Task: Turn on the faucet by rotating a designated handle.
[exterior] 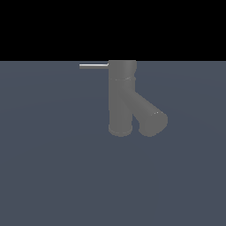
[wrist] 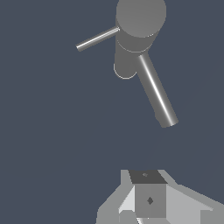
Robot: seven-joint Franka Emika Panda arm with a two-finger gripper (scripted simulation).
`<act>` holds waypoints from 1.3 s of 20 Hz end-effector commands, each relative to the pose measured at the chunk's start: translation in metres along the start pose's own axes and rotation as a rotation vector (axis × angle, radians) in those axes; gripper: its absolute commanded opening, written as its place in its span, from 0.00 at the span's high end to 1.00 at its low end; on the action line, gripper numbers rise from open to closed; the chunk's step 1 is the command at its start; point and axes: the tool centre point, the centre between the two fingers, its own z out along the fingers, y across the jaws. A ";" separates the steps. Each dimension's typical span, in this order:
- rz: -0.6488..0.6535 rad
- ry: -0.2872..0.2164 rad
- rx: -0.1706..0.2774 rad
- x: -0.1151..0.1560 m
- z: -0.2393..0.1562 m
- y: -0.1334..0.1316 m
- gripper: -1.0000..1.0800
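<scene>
The faucet (exterior: pixel 121 99) is standing on the bench (exterior: pixel 53 176), well apart from the pincer (wrist: pixel 146 205), which is showing only in the wrist view, nothing in its grasp; whether it is open I cannot tell. The handle (exterior: pixel 93 66) is projecting sideways from the cylinder's top, untouched. I judge the approach is best aimed near the rod's free tip, pushing sideways.

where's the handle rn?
Exterior view: the handle sticks out horizontally from the top of the faucet toward that view's left, opposite the slanted spout. Nothing touches it.
</scene>
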 end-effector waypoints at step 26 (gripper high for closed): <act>0.601 0.005 0.004 0.103 0.090 -0.086 1.00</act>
